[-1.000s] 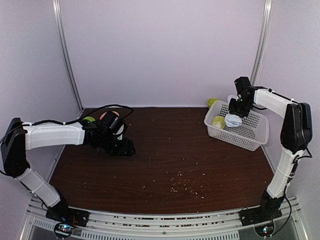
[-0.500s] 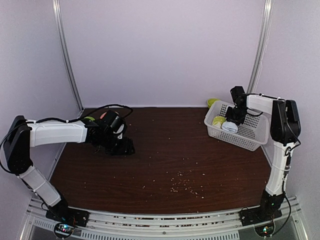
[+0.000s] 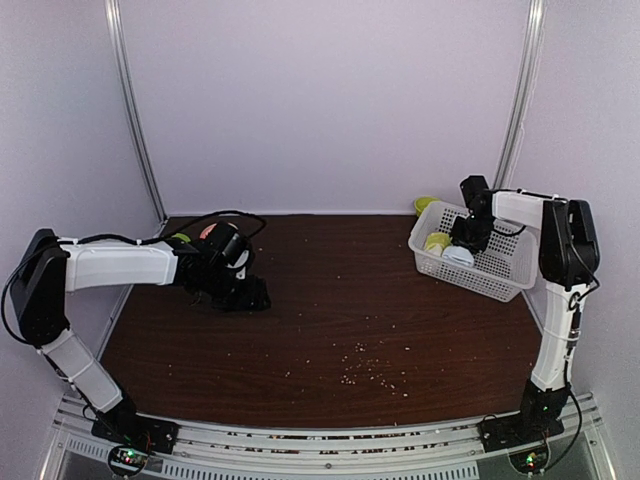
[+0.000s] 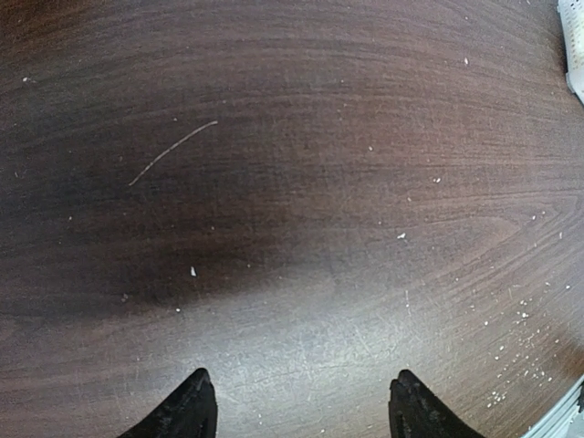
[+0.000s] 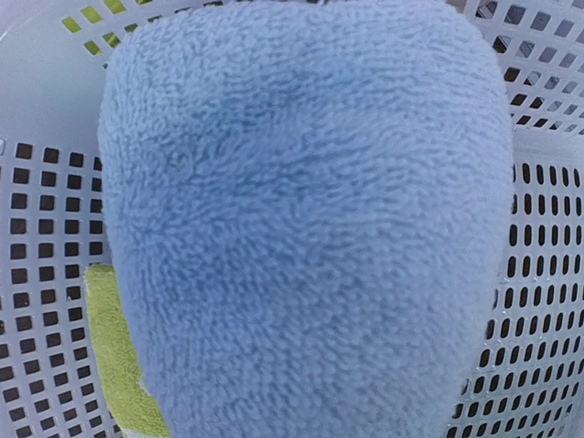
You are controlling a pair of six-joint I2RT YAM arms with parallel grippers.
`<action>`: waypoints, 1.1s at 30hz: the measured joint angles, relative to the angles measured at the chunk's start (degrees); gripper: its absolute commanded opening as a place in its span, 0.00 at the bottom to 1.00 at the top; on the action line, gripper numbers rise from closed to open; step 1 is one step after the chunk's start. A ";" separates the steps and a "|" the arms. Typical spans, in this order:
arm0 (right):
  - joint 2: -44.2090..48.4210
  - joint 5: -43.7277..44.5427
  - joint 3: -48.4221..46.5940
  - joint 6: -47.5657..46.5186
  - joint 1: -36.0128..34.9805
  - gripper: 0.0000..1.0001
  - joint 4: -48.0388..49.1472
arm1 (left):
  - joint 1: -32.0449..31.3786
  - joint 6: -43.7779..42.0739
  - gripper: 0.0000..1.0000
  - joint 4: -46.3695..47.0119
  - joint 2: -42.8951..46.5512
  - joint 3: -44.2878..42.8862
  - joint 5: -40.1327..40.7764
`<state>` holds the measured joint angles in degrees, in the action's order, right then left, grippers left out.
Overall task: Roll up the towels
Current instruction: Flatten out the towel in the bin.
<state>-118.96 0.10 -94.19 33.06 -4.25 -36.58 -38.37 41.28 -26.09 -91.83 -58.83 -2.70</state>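
Over dark table point(image 3: 350, 310) we see left gripper point(image 4: 297, 408) spread wide; in white basket point(image 3: 497, 281) the pale blue towel point(image 5: 310, 228) hides right gripper point(image 3: 465, 240) fingers, so we cannot tell its grip.

Left claw point(image 3: 247, 293) open and low; right claw point(image 3: 466, 240) closed on cloth.
My left arm point(image 3: 110, 268) stretches sideways from its base, elbow bent, wrist tipped down, and the two fingertips point(image 4: 187, 412) stand wide apart with nothing between them. My right arm point(image 3: 525, 208) rises steeply, folds at the elbow and angles down, the claw gripping the pale blue towel point(image 5: 310, 219) directly beneath it, its fingers hidden.
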 measured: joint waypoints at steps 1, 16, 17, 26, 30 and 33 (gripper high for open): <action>-0.13 -0.11 0.07 0.13 0.00 0.00 -0.09 | 0.02 0.02 0.66 0.13 -0.07 0.00 -0.11; -2.56 -0.42 -0.17 -0.74 0.09 0.10 -3.48 | 0.02 0.42 0.65 0.83 -1.42 0.00 -1.20; -2.64 -0.59 -0.28 -1.03 0.09 0.13 -4.07 | 0.02 0.48 0.65 0.87 -1.57 0.00 -1.27; -3.02 -2.08 -1.16 -3.04 0.11 0.53 -7.34 | 0.02 0.87 0.64 2.25 -2.23 0.00 -2.69; -2.99 -2.80 -1.27 -3.45 0.11 0.69 -8.07 | 0.02 0.94 0.64 2.38 -2.23 0.02 -2.78; -2.99 -2.89 -1.57 -3.52 0.11 0.81 -8.76 | 0.02 1.11 0.64 2.47 -2.23 0.13 -2.91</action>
<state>-121.95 -2.79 -95.77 29.54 -4.14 -45.34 -38.35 42.39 -23.62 -94.06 -58.70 -5.61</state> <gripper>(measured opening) 0.712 0.641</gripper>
